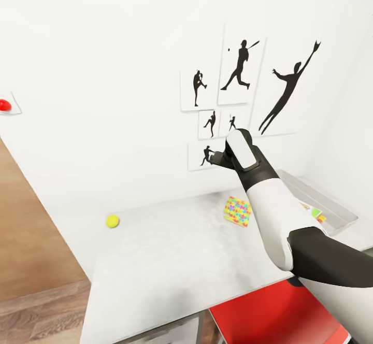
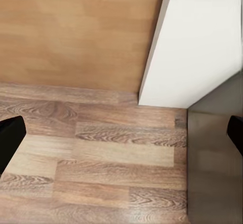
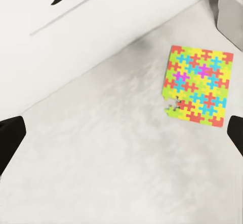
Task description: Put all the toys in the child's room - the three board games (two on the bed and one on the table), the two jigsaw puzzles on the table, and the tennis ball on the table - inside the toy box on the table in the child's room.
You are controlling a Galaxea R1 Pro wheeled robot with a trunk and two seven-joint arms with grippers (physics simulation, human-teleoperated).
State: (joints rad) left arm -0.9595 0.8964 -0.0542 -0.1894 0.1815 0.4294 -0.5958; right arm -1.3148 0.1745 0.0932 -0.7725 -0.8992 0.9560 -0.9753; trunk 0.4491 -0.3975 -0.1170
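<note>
Right end effector (image 3: 121, 135) with fingers spread wide, holding nothing, raised above the desk (image 1: 171, 261), jigsaw puzzle (image 3: 198, 84) flat on the desk near it, toy box (image 1: 331, 206) beyond, tennis ball (image 1: 112, 221) well apart, left end effector (image 2: 121, 135) spread empty over the wood floor (image 2: 101, 158).

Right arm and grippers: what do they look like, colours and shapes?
In the head view the right arm has glossy white rounded shells, a black band near the wrist and a black section closer to the body. Its gripper is black and angular, behind a white capsule-shaped wrist cover. Both wrist views show plain black fingertips at the picture edges. No cables or markings visible.
</note>
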